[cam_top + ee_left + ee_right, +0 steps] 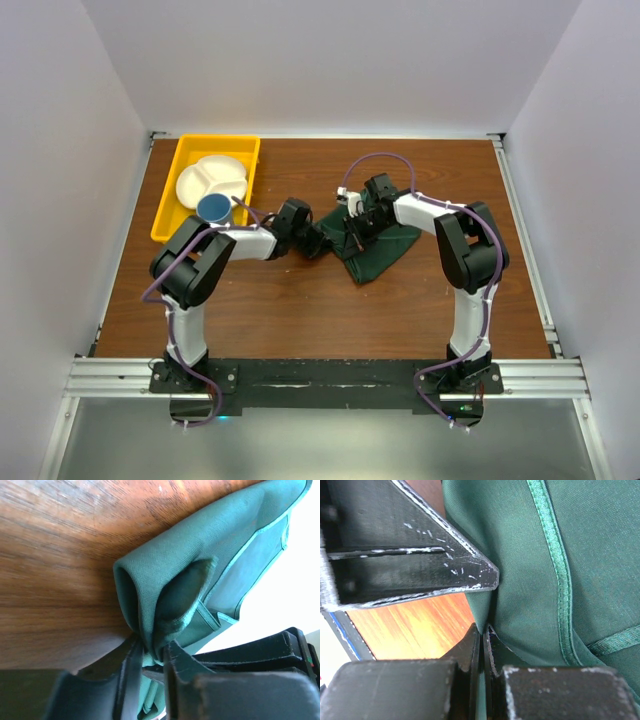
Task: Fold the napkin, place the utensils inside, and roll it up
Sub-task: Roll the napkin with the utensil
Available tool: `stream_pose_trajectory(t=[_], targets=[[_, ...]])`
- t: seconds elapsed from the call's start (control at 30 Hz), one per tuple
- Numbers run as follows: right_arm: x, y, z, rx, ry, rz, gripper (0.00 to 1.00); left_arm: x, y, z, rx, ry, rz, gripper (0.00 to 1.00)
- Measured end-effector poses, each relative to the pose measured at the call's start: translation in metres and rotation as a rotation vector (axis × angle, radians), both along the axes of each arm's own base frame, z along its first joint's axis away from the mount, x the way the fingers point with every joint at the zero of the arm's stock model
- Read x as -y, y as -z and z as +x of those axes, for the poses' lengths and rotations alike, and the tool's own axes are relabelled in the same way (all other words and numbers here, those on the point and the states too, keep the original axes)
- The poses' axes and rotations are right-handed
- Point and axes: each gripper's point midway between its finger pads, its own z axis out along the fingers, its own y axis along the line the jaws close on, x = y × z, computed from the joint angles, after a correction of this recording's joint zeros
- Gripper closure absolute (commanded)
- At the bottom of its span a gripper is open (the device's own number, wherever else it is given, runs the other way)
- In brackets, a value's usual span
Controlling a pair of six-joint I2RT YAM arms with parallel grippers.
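Note:
The dark green napkin [378, 248] lies crumpled on the wooden table between the two arms. At the napkin's left edge, my left gripper [316, 241] has its jaws closed on a bunched fold of the napkin [165, 587], which loops up from the left gripper [152, 655]. My right gripper [360, 222] is at the napkin's left edge too. In the right wrist view the right gripper [484, 630] is shut on a thin edge of the napkin [530, 570], the cloth pinched between its fingertips. The utensils are out of view.
A yellow tray [175, 200] stands at the back left, holding a white divided plate [212, 178] and a blue cup [213, 207]. Bare wooden table [300, 310] lies in front of the napkin. White walls close in the sides and back.

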Motion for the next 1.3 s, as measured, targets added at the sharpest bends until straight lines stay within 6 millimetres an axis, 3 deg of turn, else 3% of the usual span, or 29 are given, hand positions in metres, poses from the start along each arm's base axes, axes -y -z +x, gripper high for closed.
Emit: stream_pose_trajectory(t=[0.2, 0.27, 0.53, 0.7, 0.8, 0.9, 1.13, 1.3], targets=[[0.000, 0.001, 0.000, 0.005, 0.000, -0.008, 1.00, 0.000, 0.004, -0.001, -0.013, 0.004, 0.011, 0.97], [0.000, 0.002, 0.000, 0.007, -0.001, -0.015, 0.95, -0.001, 0.004, -0.001, -0.018, 0.004, 0.015, 0.98], [0.000, -0.007, -0.006, 0.068, -0.005, -0.118, 0.50, -0.001, 0.003, -0.003, -0.038, 0.015, 0.032, 1.00], [-0.002, -0.031, -0.011, 0.176, -0.012, -0.197, 0.32, -0.001, 0.003, -0.007, -0.067, 0.028, 0.047, 1.00], [-0.005, -0.047, -0.018, 0.292, -0.021, -0.243, 0.28, -0.001, 0.003, -0.011, -0.087, 0.036, 0.046, 1.00], [-0.006, -0.050, -0.029, 0.385, -0.033, -0.304, 0.27, -0.003, 0.003, -0.014, -0.111, 0.044, 0.039, 1.00], [0.001, -0.017, -0.045, 0.556, -0.054, -0.477, 0.27, -0.010, 0.003, -0.021, -0.171, 0.058, 0.018, 1.00], [0.006, -0.012, -0.038, 0.647, -0.020, -0.538, 0.28, -0.017, 0.002, -0.023, -0.210, 0.057, 0.004, 1.00]])
